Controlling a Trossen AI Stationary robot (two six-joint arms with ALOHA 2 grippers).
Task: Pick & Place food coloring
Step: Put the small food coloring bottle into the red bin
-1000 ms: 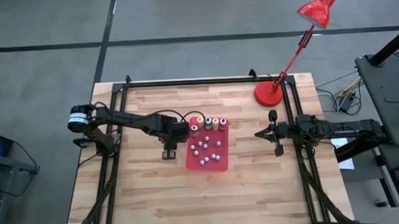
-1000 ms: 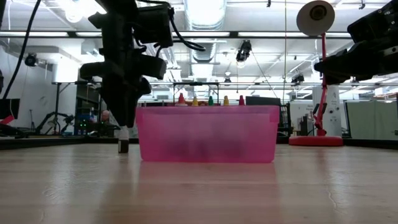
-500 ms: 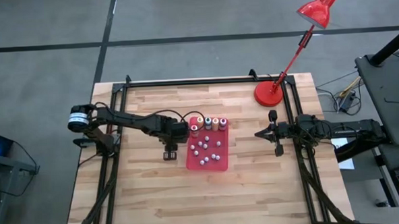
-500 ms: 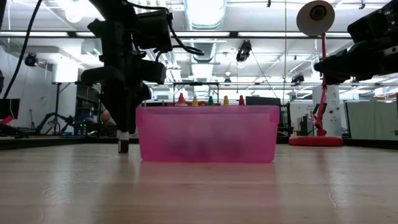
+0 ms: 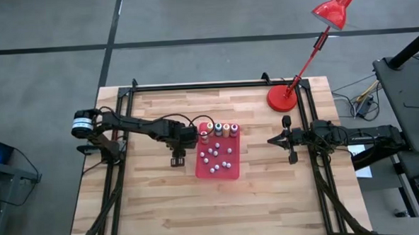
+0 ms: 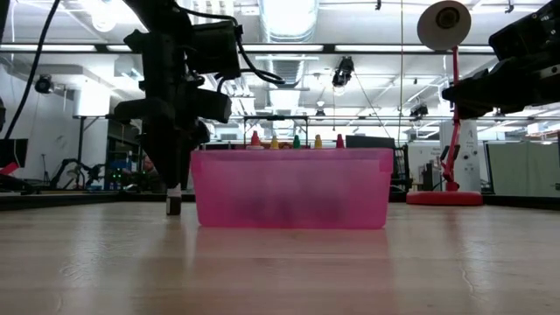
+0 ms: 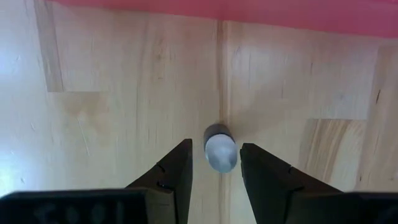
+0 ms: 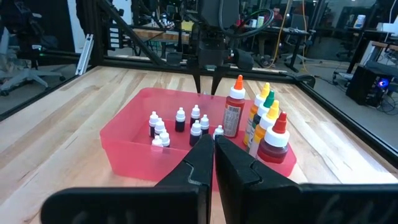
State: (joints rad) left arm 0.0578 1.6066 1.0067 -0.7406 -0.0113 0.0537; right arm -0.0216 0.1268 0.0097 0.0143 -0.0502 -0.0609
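Just left of the red tray (image 5: pixel 229 172), the left gripper (image 7: pixel 214 167) hung over a lone food coloring bottle (image 7: pixel 219 150) standing on the table (image 5: pixel 149 205), jaws part-open either side of its pale cap, seemingly not yet clamped. It looked light, rigid, smooth-sided and easily tipped; best pinched low on the body. More small bottles (image 8: pixel 180 119) stood inside the tray, taller ones (image 8: pixel 234 107) at its far edge. Right of the tray, the right gripper (image 8: pixel 213 151) waited, jaws fully closed, empty. Bare wood planks; a red lamp (image 5: pixel 285 98) beyond; open workshop behind.
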